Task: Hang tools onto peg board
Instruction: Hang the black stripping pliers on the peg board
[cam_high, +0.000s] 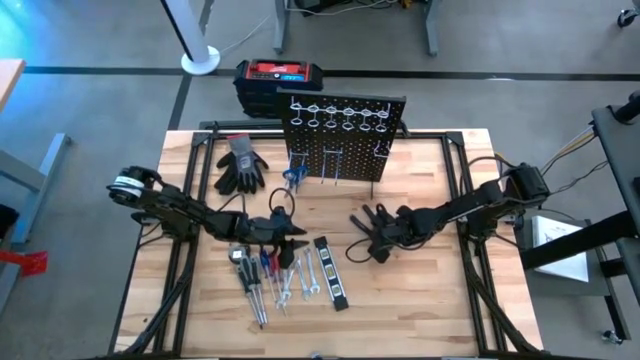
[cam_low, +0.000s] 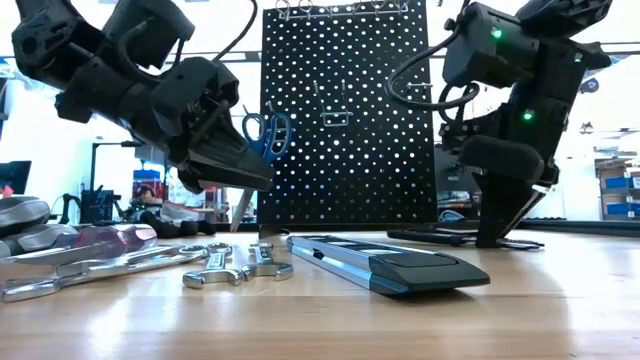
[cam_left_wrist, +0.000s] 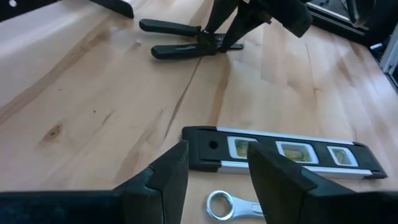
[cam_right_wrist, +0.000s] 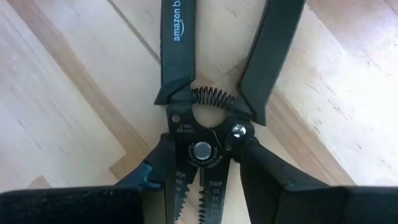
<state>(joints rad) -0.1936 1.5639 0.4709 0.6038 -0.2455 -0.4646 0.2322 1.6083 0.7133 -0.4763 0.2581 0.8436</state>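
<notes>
The black peg board (cam_high: 345, 140) stands upright at the table's far middle. Blue-handled scissors (cam_high: 293, 175) hang on its face, also in the low view (cam_low: 265, 130). Dark pliers (cam_high: 365, 228) lie flat on the table right of centre, handles spread. My right gripper (cam_high: 380, 240) is shut on them. My left gripper (cam_high: 298, 245) is open and empty, hovering well above the table beside the far end of the black level bar (cam_high: 330, 272). Screwdrivers (cam_high: 255, 275) and silver wrenches (cam_high: 300, 278) lie flat at the near left. My right gripper pinches the pliers' head (cam_right_wrist: 202, 152) at the pivot between its two fingers (cam_right_wrist: 158, 171), one on each side. The fingers come from above, slanting in from the table's right, and lie along the pliers. The pliers lie on the table, their handles (cam_right_wrist: 177, 43) spread open and pointing away.
Grey-black work gloves (cam_high: 240, 165) lie at the far left of the table. A red-topped black box (cam_high: 280, 75) stands behind the board. There is bare wood at the near right and between the two grippers.
</notes>
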